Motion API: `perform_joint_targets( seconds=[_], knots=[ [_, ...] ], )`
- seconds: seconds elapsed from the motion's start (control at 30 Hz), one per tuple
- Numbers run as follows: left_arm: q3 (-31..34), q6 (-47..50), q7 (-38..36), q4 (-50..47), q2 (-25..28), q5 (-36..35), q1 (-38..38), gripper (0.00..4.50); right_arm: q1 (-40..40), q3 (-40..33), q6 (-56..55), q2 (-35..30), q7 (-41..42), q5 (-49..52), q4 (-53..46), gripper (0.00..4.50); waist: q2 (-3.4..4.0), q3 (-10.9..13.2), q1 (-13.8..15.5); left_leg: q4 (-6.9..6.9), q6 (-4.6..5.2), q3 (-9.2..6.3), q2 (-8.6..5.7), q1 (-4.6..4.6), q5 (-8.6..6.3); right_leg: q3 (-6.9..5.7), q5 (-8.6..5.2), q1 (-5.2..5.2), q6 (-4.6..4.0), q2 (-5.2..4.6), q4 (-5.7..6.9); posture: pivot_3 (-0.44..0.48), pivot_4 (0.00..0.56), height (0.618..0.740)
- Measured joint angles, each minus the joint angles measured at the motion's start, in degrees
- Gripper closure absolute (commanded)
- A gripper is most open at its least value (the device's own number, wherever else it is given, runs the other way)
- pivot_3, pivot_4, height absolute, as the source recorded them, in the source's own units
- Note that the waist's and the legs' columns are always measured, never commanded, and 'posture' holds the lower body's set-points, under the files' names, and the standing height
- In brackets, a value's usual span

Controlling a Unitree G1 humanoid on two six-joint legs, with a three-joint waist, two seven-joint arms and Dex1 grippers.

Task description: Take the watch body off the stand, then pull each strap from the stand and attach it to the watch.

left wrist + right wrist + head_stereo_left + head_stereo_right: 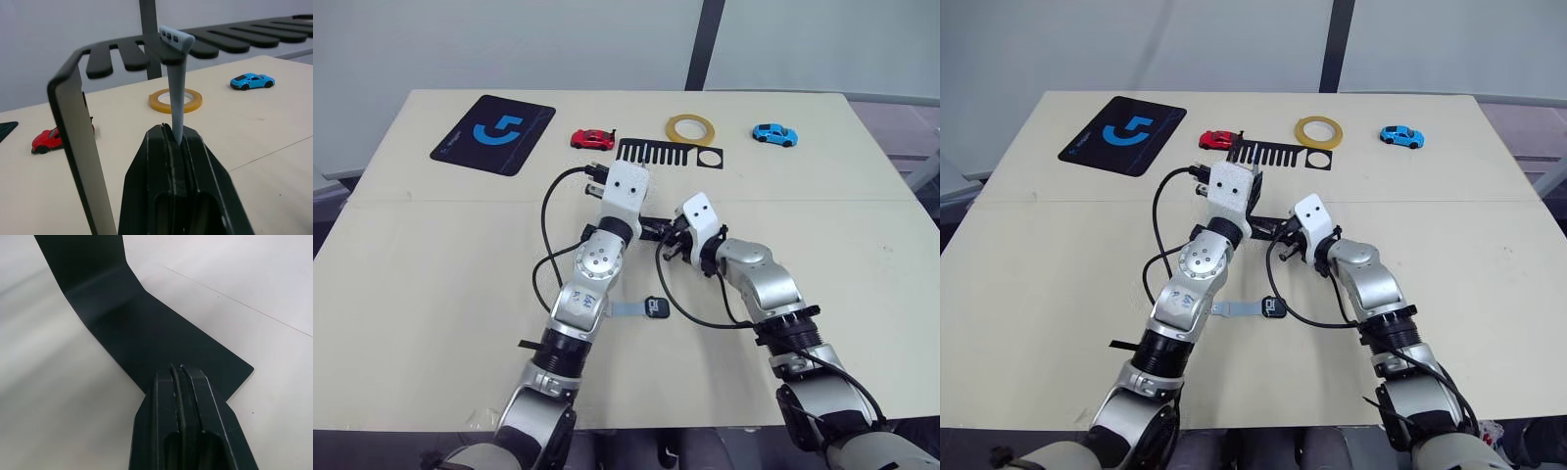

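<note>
The stand [666, 154] is upright at mid-table, its comb-slotted top plate facing up. A pale grey-blue strap [176, 98] hangs from one of its slots, and my left gripper [171, 134] is shut on the strap's lower part, just beside the stand's upright post [78, 147]. My right gripper [180, 369] is shut, with its tips resting on the stand's flat base [146, 333] near a corner. The watch body [655, 307] lies on the table nearer to me, between my arms, with the other strap [628, 309] joined to its left side.
Behind the stand sit a red toy car [592, 139], a yellow tape roll [690, 128] and a blue toy car [774, 133]. A black mat with a blue logo [494, 133] lies at the back left. Black cables loop off both wrists.
</note>
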Motion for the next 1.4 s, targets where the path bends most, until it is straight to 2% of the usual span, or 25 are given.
perform_joint_targets(
  seconds=[0.43, 1.0, 1.1, 1.27, 1.3, 1.33, 1.4],
  knots=[
    [-0.67, -2.66, -2.16, -1.98, 0.56, 1.18, 2.82, 4.41, -0.49, -0.09, -0.06, 0.01, 0.07, 0.00, 0.74, 4.50, 0.00, 0.00, 0.03, 0.01, 0.00, -0.01, 0.00, -0.01, 0.00, -0.01, 0.00, 0.00, 0.00, -0.01, 0.00, 0.000, 0.150, 0.732],
    [-1.11, -2.03, -9.85, -11.79, 2.87, -0.41, 8.77, 4.41, -0.68, -0.14, -1.28, 0.04, 0.60, -0.11, 1.78, 4.50, 0.00, 0.00, -0.03, 0.00, 0.01, -0.01, 0.02, 0.00, 0.00, 0.00, 0.00, 0.00, 0.00, -0.03, 0.01, 0.000, 0.150, 0.732],
    [-0.03, 0.05, -15.33, -14.15, 5.53, -4.79, 9.60, 4.41, -0.84, -0.11, -1.65, 0.04, 0.70, -0.15, 2.01, 4.50, 0.00, 0.00, -0.11, 0.00, 0.01, -0.01, 0.04, 0.00, 0.00, 0.00, 0.00, 0.00, 0.00, -0.02, 0.00, 0.000, 0.150, 0.732],
    [6.26, 7.80, -28.03, -19.54, 14.20, -17.51, 10.18, 4.41, 0.55, -0.99, -5.05, 0.06, 0.43, -0.15, 1.75, 4.50, 0.01, 0.00, -0.13, 0.00, 0.01, -0.05, 0.05, -0.04, 0.00, -0.02, 0.00, -0.01, 0.00, -0.02, -0.03, 0.000, 0.150, 0.732],
    [6.65, 8.26, -28.67, -19.74, 14.70, -18.19, 10.22, 4.41, 0.63, -1.11, -5.19, 0.06, 0.41, -0.15, 1.75, 4.50, 0.01, 0.01, -0.13, 0.00, 0.00, -0.05, 0.04, -0.05, 0.00, -0.03, 0.00, -0.02, 0.00, -0.02, -0.04, 0.000, 0.150, 0.732],
    [8.62, 11.89, -33.29, -21.01, 18.21, -23.36, 10.31, 4.41, 2.03, -1.74, -6.14, 0.02, 0.45, 0.18, -1.01, 4.50, 0.02, 0.01, -0.09, -0.01, 0.00, -0.10, 0.03, -0.09, 0.00, -0.04, 0.00, -0.04, 0.00, -0.02, -0.05, 0.000, 0.150, 0.732],
    [9.89, 14.30, -36.58, -21.40, 20.38, -26.87, 10.26, 4.41, 3.01, -2.05, -6.20, -0.21, 0.77, 0.73, -3.99, 4.50, 0.02, 0.01, -0.14, -0.03, 0.00, -0.11, 0.01, -0.08, 0.00, -0.03, 0.00, -0.03, 0.00, -0.02, -0.05, 0.000, 0.150, 0.732]
  ],
)
